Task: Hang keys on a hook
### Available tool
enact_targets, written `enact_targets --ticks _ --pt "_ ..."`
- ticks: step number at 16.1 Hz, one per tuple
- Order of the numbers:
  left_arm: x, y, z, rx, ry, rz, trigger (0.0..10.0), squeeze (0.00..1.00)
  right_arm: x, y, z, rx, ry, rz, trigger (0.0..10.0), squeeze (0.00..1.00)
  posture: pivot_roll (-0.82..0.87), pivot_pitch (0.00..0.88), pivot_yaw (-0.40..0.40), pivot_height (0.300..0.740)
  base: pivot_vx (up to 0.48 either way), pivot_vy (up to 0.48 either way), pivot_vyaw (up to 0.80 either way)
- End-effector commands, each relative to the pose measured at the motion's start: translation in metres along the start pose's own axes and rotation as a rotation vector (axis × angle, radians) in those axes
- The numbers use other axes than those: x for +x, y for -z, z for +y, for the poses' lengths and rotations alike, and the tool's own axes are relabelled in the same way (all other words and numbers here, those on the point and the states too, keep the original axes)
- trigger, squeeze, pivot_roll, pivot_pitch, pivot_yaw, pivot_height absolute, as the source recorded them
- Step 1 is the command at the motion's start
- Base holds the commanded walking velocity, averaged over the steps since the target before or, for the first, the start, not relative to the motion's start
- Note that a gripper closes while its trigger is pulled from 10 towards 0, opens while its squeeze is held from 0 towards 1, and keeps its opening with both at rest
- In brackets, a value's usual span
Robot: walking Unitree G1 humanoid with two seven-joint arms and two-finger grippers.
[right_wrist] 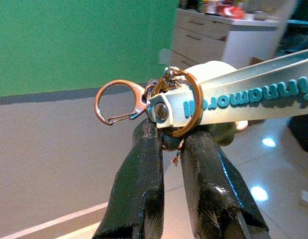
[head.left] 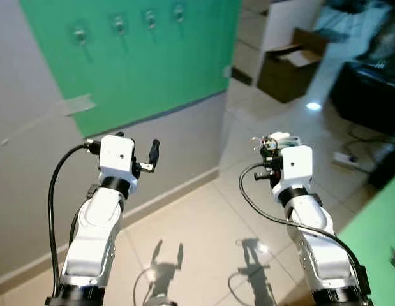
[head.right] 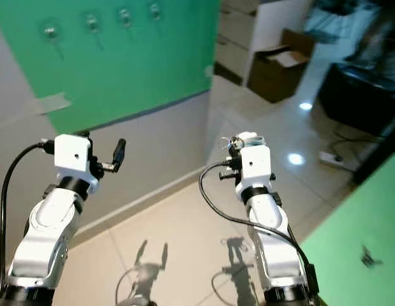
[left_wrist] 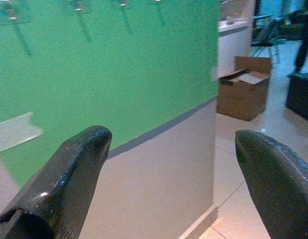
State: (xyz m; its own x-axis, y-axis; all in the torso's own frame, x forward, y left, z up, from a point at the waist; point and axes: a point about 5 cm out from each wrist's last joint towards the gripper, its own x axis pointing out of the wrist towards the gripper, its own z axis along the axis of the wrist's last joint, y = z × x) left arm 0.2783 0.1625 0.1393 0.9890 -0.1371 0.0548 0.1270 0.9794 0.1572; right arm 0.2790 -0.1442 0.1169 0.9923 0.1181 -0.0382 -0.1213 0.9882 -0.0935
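Several small clear hooks [head.left: 119,25] sit in a row high on the green wall panel [head.left: 140,64]; four of them also show along the top of the left wrist view [left_wrist: 78,6]. My right gripper [right_wrist: 171,132] is raised in front of me, shut on a bunch of keys [right_wrist: 181,102]. The bunch has a copper ring, a copper clasp [right_wrist: 116,102] and a white strap with teal letters [right_wrist: 253,97]. In the eye views the keys [head.left: 272,139] stick out above the right wrist, well short of the wall. My left gripper [head.left: 136,143] is raised toward the wall, open and holding nothing [left_wrist: 168,144].
A strip of tape [head.left: 76,104] is stuck across the left edge of the green panel, partly on the grey wall. An open cardboard box [head.left: 290,64] stands by a white cabinet [head.left: 286,25] at the back right. Dark furniture [head.left: 366,95] and a power strip [head.left: 344,158] are on the right.
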Motion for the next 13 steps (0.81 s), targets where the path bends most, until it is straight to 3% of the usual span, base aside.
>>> enact_targets --ticks 1,8,13 --pt "0.000 -0.001 -0.003 0.009 0.010 0.002 10.0 0.00 0.001 -0.001 -0.006 -0.001 0.035 0.000 10.0 0.00 -0.08 0.038 0.011 0.740 0.311 0.000 0.00" --pt "-0.004 0.000 -0.008 0.001 0.001 0.010 10.0 0.00 0.008 -0.004 0.001 -0.012 -0.009 -0.014 10.0 0.00 -0.04 0.019 -0.015 0.740 0.329 0.000 0.00" --pt "-0.007 0.000 -0.001 0.015 -0.030 0.010 10.0 0.00 0.014 -0.003 0.003 0.002 -0.011 -0.022 10.0 0.00 -0.02 0.000 -0.026 0.740 0.351 0.000 0.56"
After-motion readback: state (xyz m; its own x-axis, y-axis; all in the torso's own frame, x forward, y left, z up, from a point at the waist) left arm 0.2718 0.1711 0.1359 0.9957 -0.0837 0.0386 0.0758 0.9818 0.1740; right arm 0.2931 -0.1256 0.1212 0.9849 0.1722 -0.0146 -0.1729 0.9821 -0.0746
